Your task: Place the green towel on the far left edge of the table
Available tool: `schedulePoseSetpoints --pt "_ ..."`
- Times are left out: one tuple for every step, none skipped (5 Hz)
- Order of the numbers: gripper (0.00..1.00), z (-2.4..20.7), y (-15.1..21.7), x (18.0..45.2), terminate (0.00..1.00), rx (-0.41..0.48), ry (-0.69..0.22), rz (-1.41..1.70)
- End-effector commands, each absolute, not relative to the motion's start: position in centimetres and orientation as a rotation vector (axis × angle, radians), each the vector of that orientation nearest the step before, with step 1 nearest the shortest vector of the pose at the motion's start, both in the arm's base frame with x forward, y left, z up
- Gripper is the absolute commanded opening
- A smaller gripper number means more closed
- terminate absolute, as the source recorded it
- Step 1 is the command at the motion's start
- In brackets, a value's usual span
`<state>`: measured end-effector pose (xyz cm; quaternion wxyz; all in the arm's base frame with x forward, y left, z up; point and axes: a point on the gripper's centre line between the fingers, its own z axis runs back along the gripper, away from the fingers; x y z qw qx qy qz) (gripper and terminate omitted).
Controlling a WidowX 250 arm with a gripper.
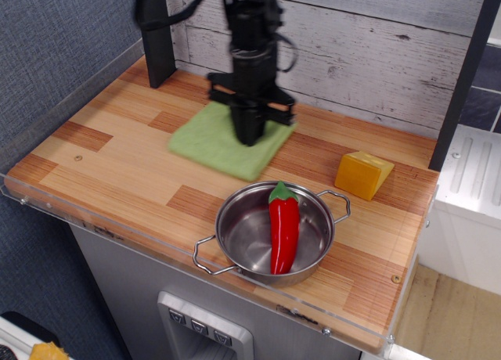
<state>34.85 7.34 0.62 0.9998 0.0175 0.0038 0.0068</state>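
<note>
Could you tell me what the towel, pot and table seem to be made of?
Towel: soft woven cloth, matte lime green, though blurred here.
Pot: shiny metal, likely steel, with reflections inside.
Table: striped wood planks, smooth finish, with a clear plastic-looking rim.

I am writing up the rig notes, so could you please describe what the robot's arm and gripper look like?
The arm is matte black throughout, built of stacked cylindrical segments, with black cables looping loosely beside it. The gripper is black too: a short horizontal crossbar above narrow fingers tapering downward. No markings or labels are legible; the image is motion-blurred.
</note>
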Motion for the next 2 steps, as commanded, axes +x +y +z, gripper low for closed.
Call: schedulePoseSetpoints --pt "0.00 0.6 12.6 29.3 0.00 0.036 0.075 0.069" --pt "0.00 -0.5 14.5 27.7 0.00 0.020 0.130 0.053"
